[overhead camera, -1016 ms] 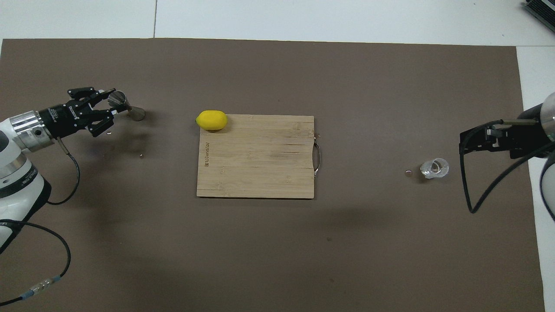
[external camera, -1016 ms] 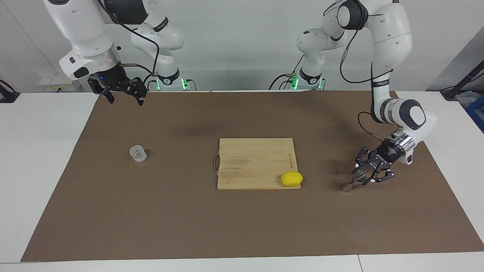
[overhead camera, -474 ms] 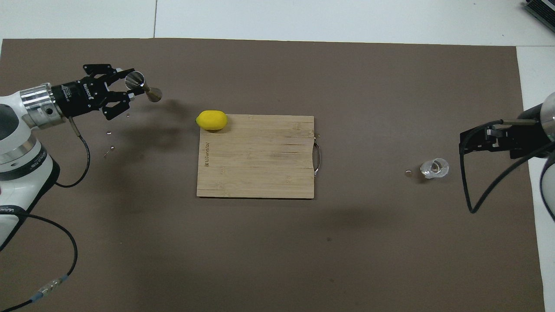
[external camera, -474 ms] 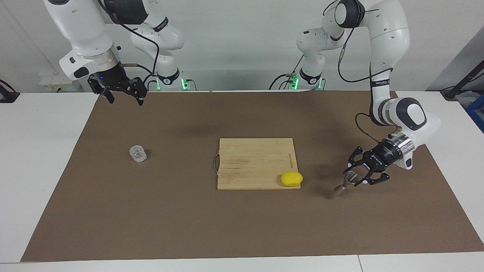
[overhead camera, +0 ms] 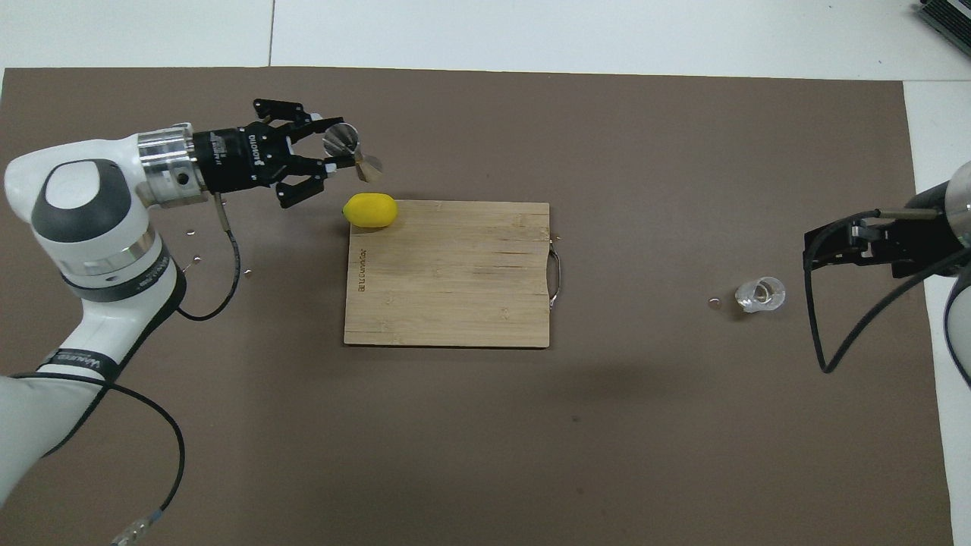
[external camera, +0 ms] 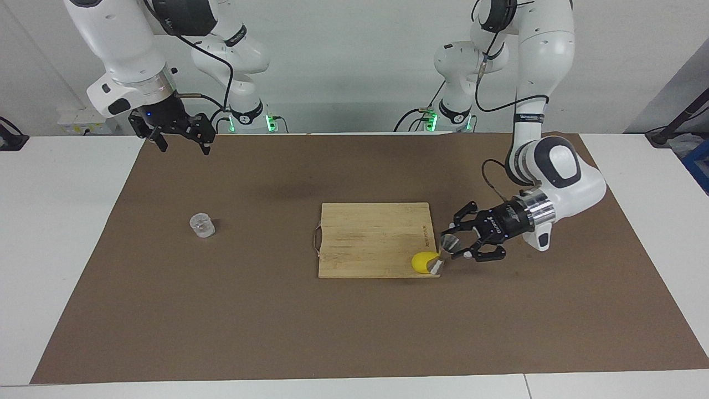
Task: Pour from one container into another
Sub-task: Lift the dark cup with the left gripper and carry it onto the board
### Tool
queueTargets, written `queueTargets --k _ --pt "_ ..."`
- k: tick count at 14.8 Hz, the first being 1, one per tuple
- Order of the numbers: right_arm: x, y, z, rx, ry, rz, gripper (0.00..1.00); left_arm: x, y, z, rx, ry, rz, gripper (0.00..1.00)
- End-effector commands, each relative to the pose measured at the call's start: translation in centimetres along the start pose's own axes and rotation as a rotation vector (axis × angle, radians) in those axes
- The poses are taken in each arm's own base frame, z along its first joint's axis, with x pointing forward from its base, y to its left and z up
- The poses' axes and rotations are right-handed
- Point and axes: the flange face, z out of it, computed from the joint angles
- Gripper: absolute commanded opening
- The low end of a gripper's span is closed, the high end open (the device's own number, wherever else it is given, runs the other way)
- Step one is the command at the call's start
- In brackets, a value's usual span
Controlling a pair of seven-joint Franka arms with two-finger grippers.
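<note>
Gripping the tilted metal jigger [external camera: 445, 250] in the air beside the lemon [external camera: 424, 262] on the cutting board's [external camera: 371, 238] corner, the left gripper [external camera: 455, 244] has travelled inward from the mat's [external camera: 332, 332] left-arm end. The facing view shows the waiting right gripper's [external camera: 178, 139] spread fingers, high over the mat's edge. The glass cup [overhead camera: 761, 294] stands unmoved toward the right arm's end.

A robotics lab: two white arms [external camera: 543, 166] (cabled) at a brown-matted table [external camera: 83, 249].
</note>
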Motion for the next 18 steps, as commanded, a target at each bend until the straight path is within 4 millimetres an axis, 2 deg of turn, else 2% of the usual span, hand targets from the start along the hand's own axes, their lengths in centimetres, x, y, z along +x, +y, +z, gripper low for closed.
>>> queueTargets --k 1,4,6,9,11,13,18 --pt "-0.2 -0.1 0.1 0.001 -0.005 0.009 1.0 -1.9 -2.6 4.9 -0.02 0.016 -0.036 0.0" --pt "-0.2 0.1 0.2 0.001 -0.007 0.006 1.0 -2.5 -5.6 10.3 -0.059 0.013 -0.068 0.0" --pt "-0.1 0.4 0.2 0.012 -0.01 0.015 1.0 -2.6 -7.6 13.2 -0.063 0.016 -0.087 0.0" --pt "-0.2 0.3 0.2 0.015 -0.017 0.014 1.0 -1.9 -10.0 16.0 -0.108 0.067 -0.102 0.0" --pt "-0.2 0.4 0.2 0.015 -0.019 0.016 1.0 -0.5 -10.7 17.2 -0.121 0.096 -0.119 0.0" --pt "-0.2 0.4 0.2 0.015 -0.017 0.014 1.0 0.2 -11.0 17.4 -0.124 0.112 -0.125 0.0" --pt "-0.3 0.5 0.3 0.014 -0.026 0.017 1.0 1.1 -12.7 18.8 -0.112 0.142 -0.127 0.0"
